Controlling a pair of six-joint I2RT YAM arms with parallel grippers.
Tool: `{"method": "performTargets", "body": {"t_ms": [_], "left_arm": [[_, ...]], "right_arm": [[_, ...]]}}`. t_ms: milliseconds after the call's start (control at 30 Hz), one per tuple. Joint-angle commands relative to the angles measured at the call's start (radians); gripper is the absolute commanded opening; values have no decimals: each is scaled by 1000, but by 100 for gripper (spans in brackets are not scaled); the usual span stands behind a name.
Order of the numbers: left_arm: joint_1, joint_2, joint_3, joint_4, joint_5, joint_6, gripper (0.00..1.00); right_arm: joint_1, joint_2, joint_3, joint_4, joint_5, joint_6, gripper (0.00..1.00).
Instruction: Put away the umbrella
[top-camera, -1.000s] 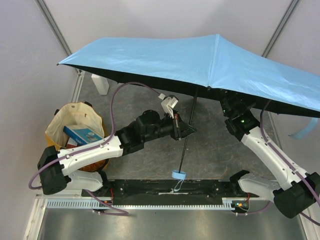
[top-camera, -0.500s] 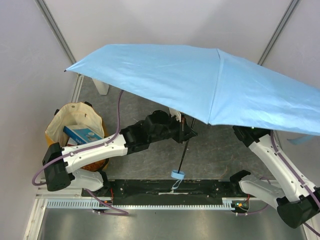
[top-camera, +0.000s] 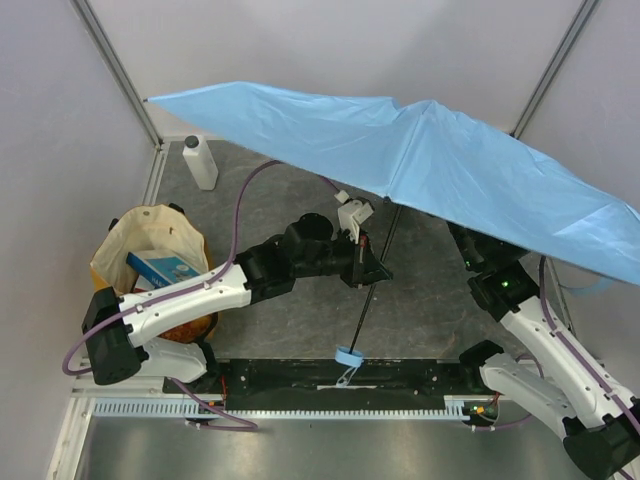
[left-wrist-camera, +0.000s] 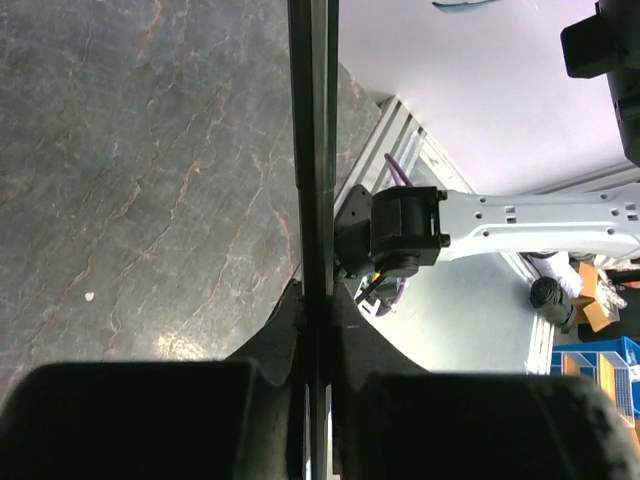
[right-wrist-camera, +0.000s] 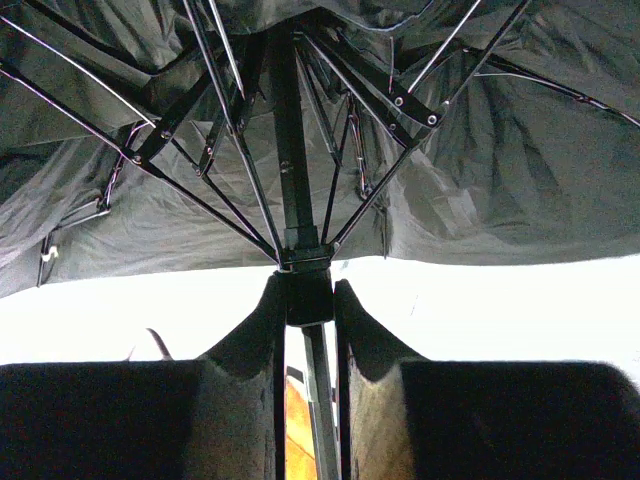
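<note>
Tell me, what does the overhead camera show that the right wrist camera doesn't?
Only the overhead view shows the sky-blue top of the umbrella, the tote bag, the white bottle and the left gripper clamped on the shaft. Only the right wrist view shows the dark underside, the ribs and the right gripper closed on the slider where they meet. Both show the open umbrella and its black shaft.
</note>
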Motion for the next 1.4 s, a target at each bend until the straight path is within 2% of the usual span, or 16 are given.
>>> {"method": "performTargets", "body": {"t_ms": [0,200,333,367,533,600,767,967,1067,1200,1267,1367], "left_arm": [[34,-57,93,241,-79,30,2],[34,-43,107,252,-33,-10,2],[33,-46,115,226,21,-7,3],[33,-53,104,211,25,-1,8],[33,-170,-37,164,32,-1,46],[33,-234,-106,142,29,-13,55],[33,-348,-249,129,97,-90,59],[31,-333,-307,198,185,-146,66],[28,-267,-310,275,232,-182,65],[7,-208,-307,322,254,-205,54],[-2,-193,-309,332,257,-208,42],[-1,-193,-307,297,219,-184,15]], "right_arm": [[46,-13,-58,-67,-195,10,0],[48,-4,-144,191,-282,69,0],[48,-10,-152,217,-227,96,0],[48,-10,-136,208,-213,96,0],[38,19,-46,216,-155,117,0],[25,39,-23,249,-152,151,0],[0,100,25,347,-152,223,0],[-20,144,71,403,-149,249,0],[-29,152,86,406,-123,249,0],[-46,161,118,378,-118,222,0],[-58,164,132,361,-116,202,0],[-86,175,158,328,-135,177,0]]}}
